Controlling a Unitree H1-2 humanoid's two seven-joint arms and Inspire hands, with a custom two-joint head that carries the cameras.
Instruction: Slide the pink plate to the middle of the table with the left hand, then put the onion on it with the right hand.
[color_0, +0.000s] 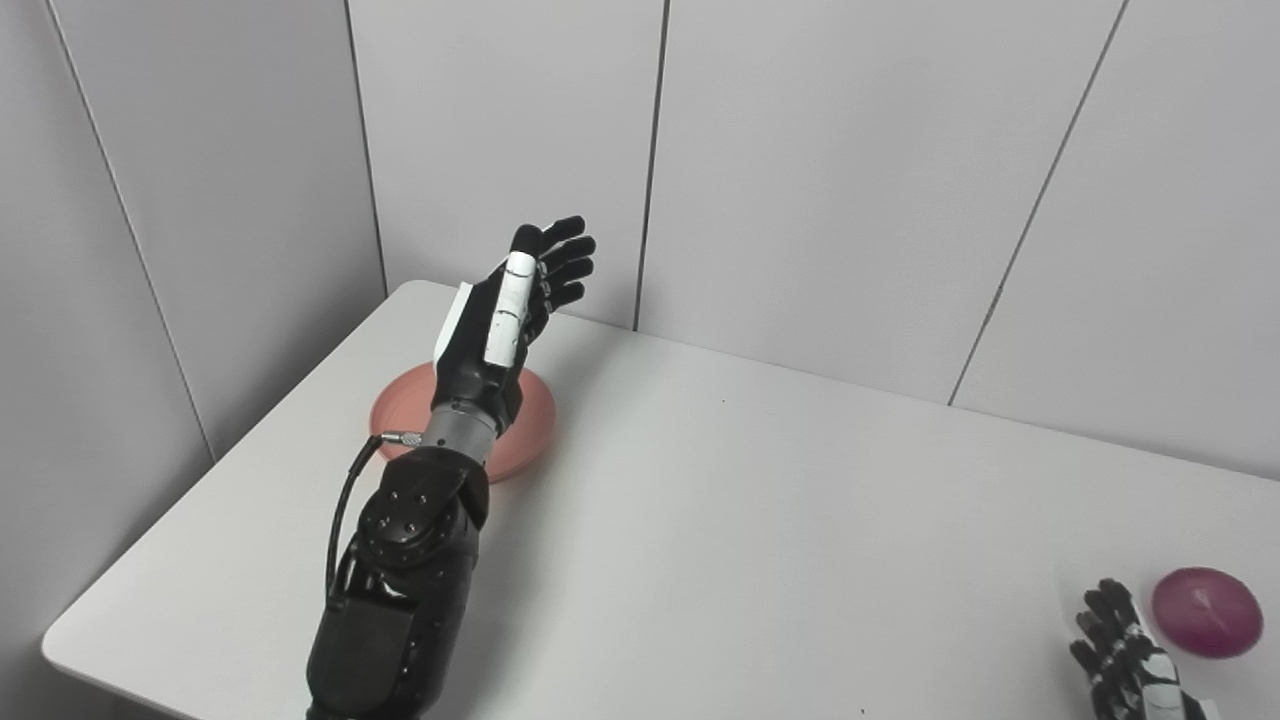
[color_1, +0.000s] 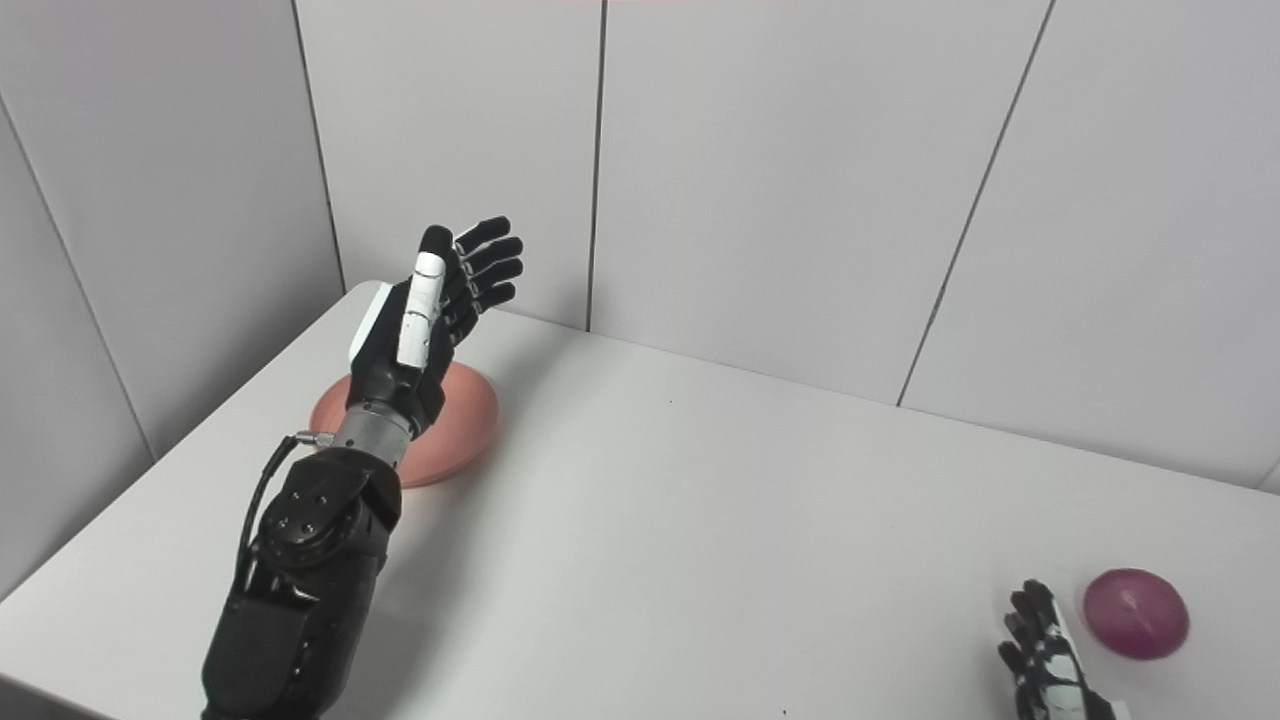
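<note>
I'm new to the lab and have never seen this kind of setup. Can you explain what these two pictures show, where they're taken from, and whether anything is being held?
Both pictures come from two cameras side by side on a humanoid robot's head, looking down at a white table, so they show one scene from slightly different spots. The black arms entering from the bottom are the robot's own.

The left hand is raised above the far left part of the table with its fingers apart, holding nothing. Below and behind it lies a pink plate, partly hidden by the wrist. The hand does not touch the plate.

At the bottom right, the right hand shows only partly at the picture's edge, beside a purple onion. It holds nothing, and a small gap separates them.
</note>
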